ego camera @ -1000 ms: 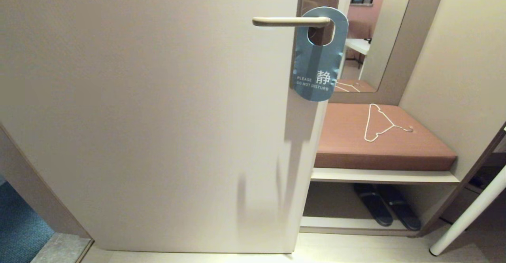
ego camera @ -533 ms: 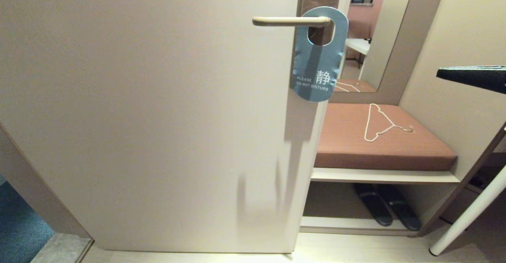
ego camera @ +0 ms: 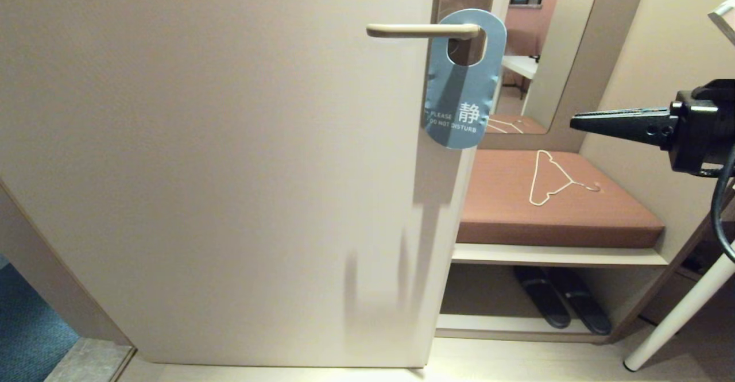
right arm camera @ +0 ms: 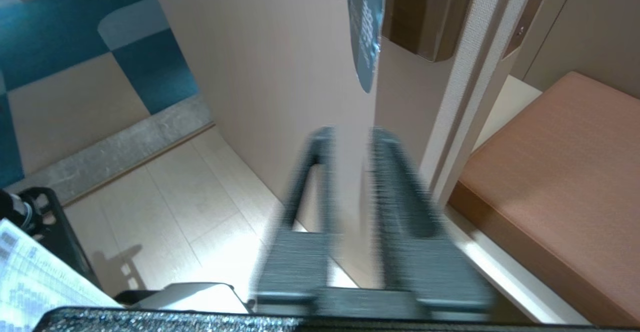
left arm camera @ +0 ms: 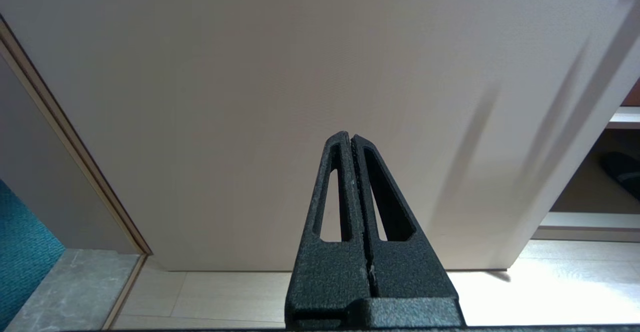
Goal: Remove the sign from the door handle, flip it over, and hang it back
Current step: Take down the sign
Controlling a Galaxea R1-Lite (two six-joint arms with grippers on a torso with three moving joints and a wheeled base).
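The sign (ego camera: 463, 92) is seen hung on the door handle (ego camera: 423, 30), grey-blue "PLEASE DO NOT DISTURB" face outward, against the door (ego camera: 218, 169) edge. The right gripper (ego camera: 574, 122) is held in the air well apart from it, fingers parted with nothing between. The left gripper (left arm camera: 350, 136) is parked low before the door, fingers pressed together.

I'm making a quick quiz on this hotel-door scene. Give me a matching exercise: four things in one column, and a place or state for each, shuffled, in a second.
Things:
1. sign
2. wire clothes hanger
3. slippers
4. left gripper

Places or states:
A. lying on the brown bench cushion
B. shut, pointing at the door
C. hanging on the door handle
D. on the low shelf under the bench

Pairs: 1-C, 2-A, 3-D, 4-B
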